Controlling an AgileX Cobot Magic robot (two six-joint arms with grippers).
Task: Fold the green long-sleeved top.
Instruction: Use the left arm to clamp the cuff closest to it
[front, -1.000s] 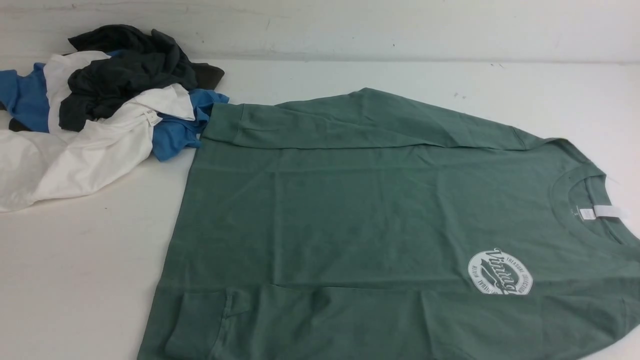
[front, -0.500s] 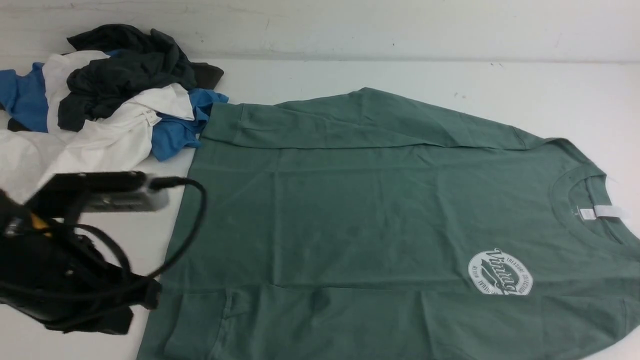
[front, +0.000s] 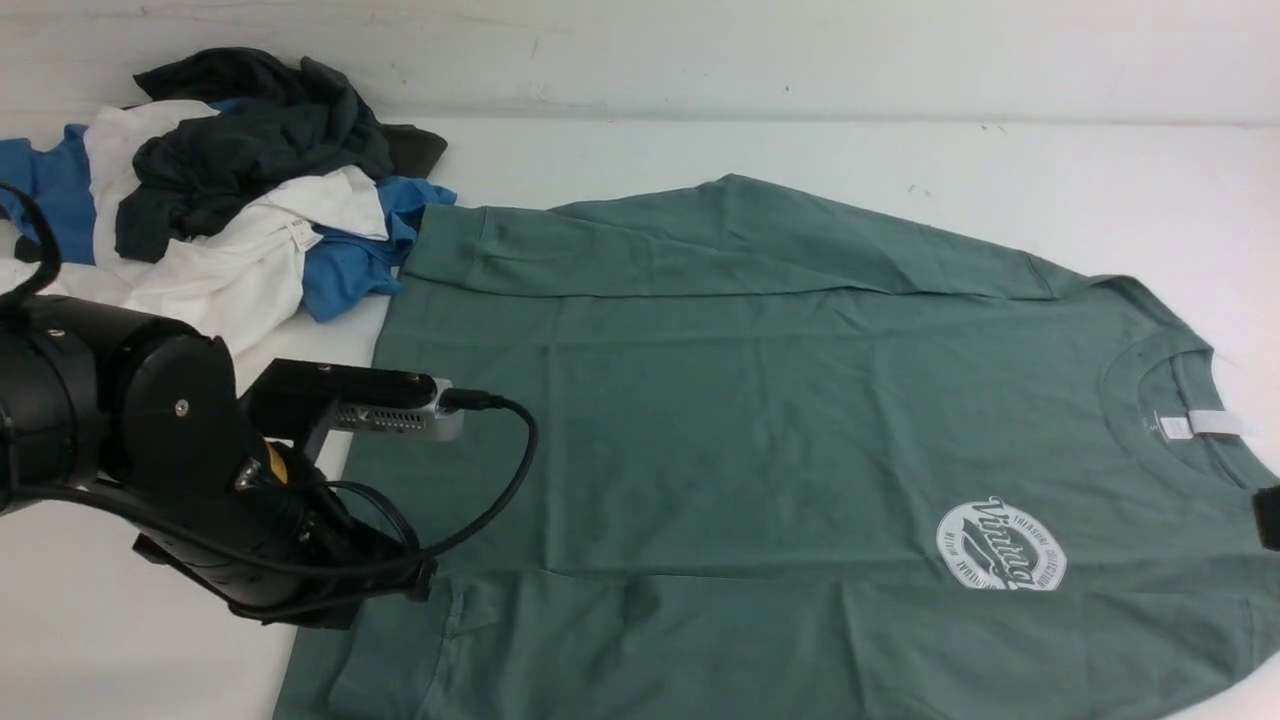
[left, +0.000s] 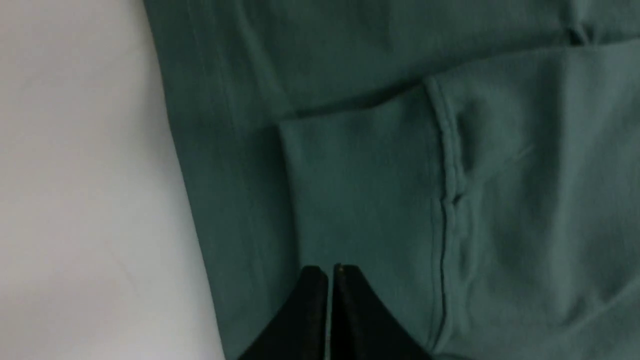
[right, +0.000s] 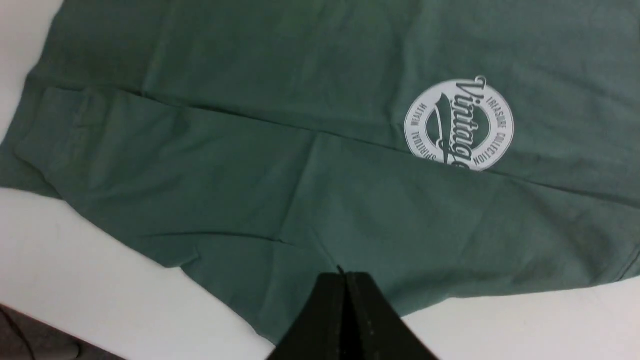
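Note:
The green long-sleeved top (front: 750, 420) lies flat on the white table, neck to the right, both sleeves folded in over the body. Its white neck label (front: 1205, 423) and round white logo (front: 1000, 545) face up. My left gripper (front: 415, 585) hangs over the near-left hem corner. In the left wrist view, my left gripper (left: 330, 270) is shut and empty above the near sleeve's ribbed cuff (left: 360, 190). My right gripper (right: 345, 275) is shut on nothing, above the top's near edge (right: 300, 175), below the logo (right: 459, 125). Only a dark sliver of the right arm (front: 1268, 518) shows in front.
A heap of blue, white and dark grey garments (front: 220, 200) sits at the back left, touching the top's far hem corner. A pale wall (front: 700, 50) closes the back. The table's near edge (right: 30, 330) shows in the right wrist view.
My left arm came in from the left and moved right, up to the top's near-left corner. A bit of the right arm appeared at the right edge. The top has not moved.

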